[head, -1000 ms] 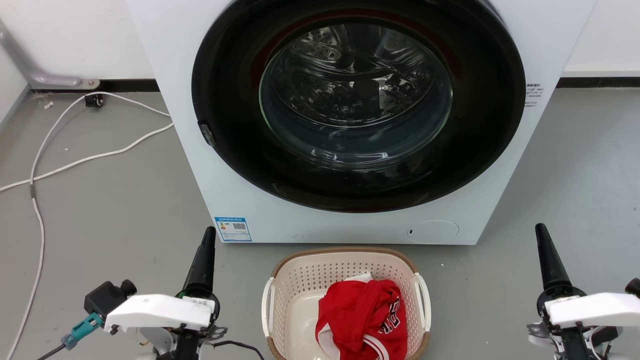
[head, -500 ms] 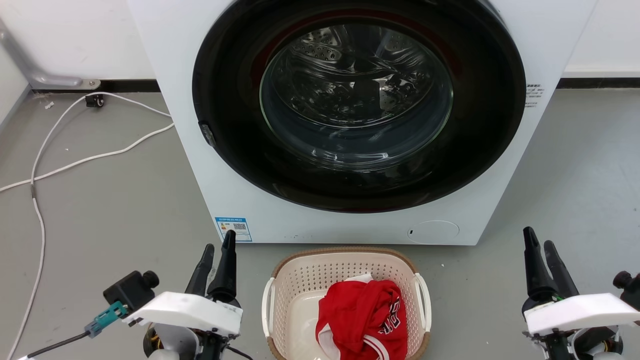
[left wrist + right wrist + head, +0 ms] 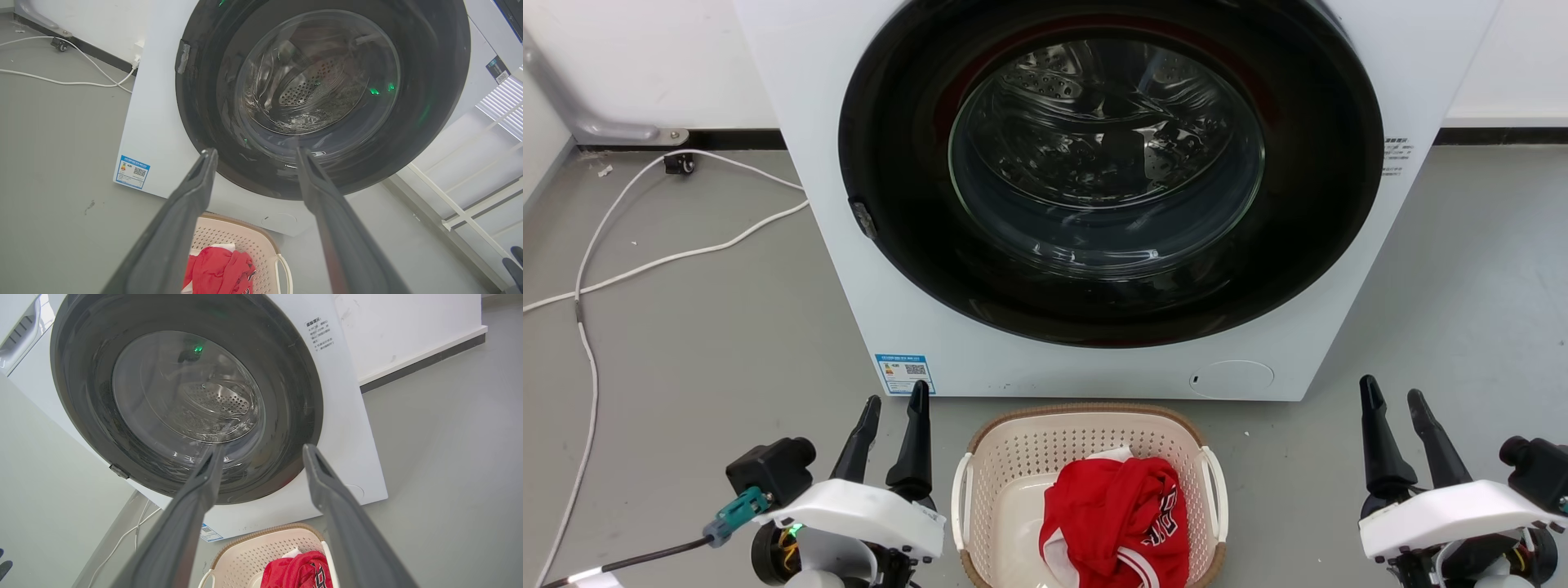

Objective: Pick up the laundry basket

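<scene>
Cream laundry basket (image 3: 1045,457) with red jersey (image 3: 1115,523) at 6 o'clock on the floor (image 3: 727,343) before the washing machine (image 3: 1013,367), left end effector (image 3: 897,394) at 7 o'clock, right end effector (image 3: 1390,388) at 5 o'clock, both spread, empty

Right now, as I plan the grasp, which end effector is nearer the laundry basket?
Left. The left end effector sits just beside the laundry basket, off its left handle, not touching; the right end effector stands much farther out on its right side.

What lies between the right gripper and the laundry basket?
Bare grey floor, as the head view shows. The right gripper, jaws apart, stands clear of the laundry basket.
</scene>
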